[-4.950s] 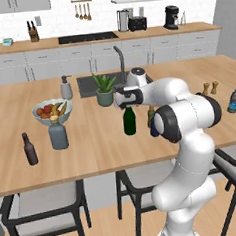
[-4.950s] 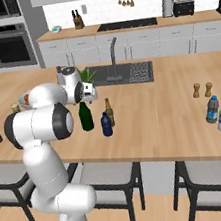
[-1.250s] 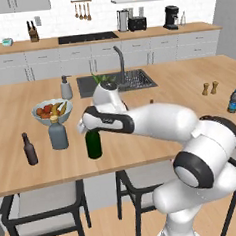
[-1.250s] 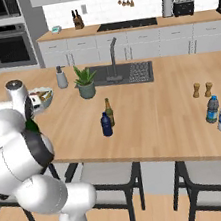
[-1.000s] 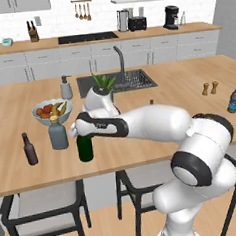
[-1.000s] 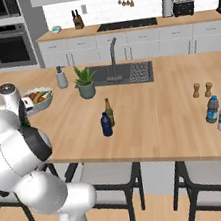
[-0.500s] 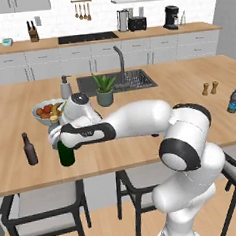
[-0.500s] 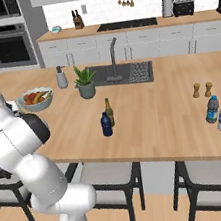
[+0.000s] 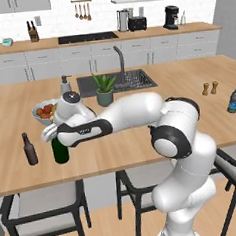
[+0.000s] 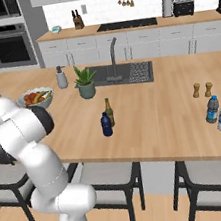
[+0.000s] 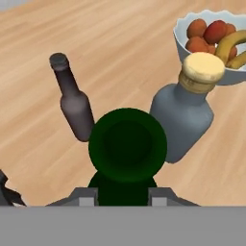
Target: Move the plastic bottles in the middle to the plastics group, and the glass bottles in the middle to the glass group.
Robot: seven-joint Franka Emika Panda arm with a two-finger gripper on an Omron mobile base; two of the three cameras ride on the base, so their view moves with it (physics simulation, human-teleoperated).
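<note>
Hand [image 9: 55, 136] is clamped on the neck of the tall dark green glass wine bottle [image 9: 60, 150]; hand view looks straight down its mouth with both tips flanking the neck.

Bottle is at the left end of the wooden tabletop [image 9: 141, 138], base at or just above the surface — can't tell which. Small dark brown glass bottle [image 9: 28, 149] is just beside it on one side; squat grey-blue flask with tan stopper [image 11: 185, 113] near on the other, with the white fruit bowl [image 11: 218, 72] behind that. So it's effectively inside the glass group.

Handling, my read: rigid, heavy for its width, smooth and slippery, breakable. Neck grip is fine while vertical, but mass hangs low, so any tilt would make it swing or slip. Set down gently; neighbours are close enough to knock.

Orientation: upright, long axis vertical, mouth up toward the hand camera.

Left in the middle: small dark navy-blue plastic bottle [image 10: 105, 124] and slim amber-olive glass beer bottle [image 10: 109, 112], just beside each other, both upright. Light blue translucent water bottle [image 10: 212, 109] is far right.
</note>
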